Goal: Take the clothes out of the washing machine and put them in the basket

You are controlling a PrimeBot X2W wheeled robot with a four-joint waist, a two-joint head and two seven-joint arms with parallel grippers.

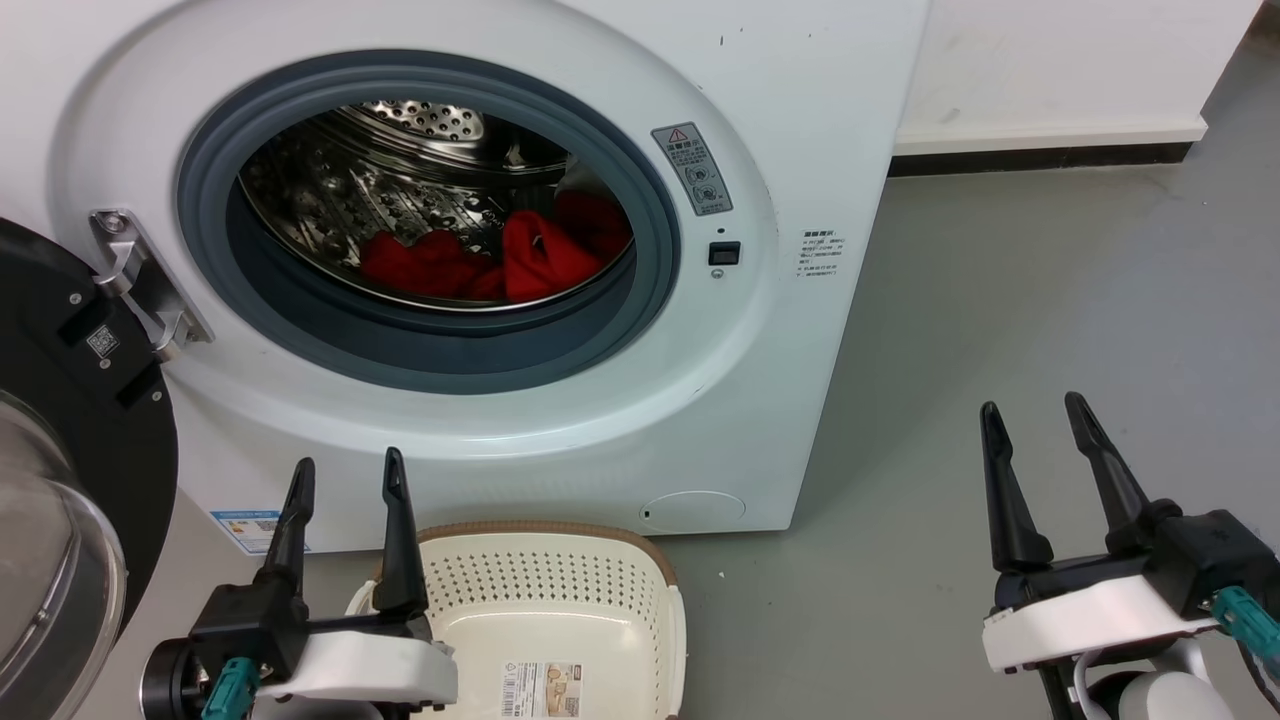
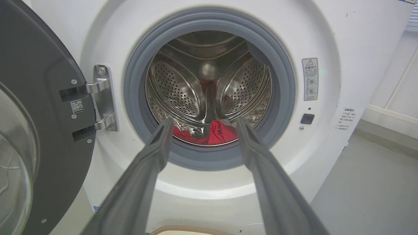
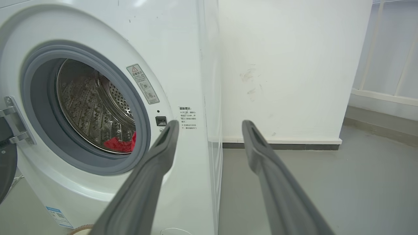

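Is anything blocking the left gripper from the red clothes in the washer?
Nothing visible does. The black-rimmed glass door is swung open leftward, and the left gripper faces the open mouth of the grey rubber ring; the red fabric clothes lie low in the steel drum.

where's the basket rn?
Head view, bottom centre: the basket sits on the floor in front of the washing machine, just right of the left claw.

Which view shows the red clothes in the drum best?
Head view: the clothes lie plainly across the drum floor. Left wrist view catches a low strip between the fingers; right wrist view, a small patch.
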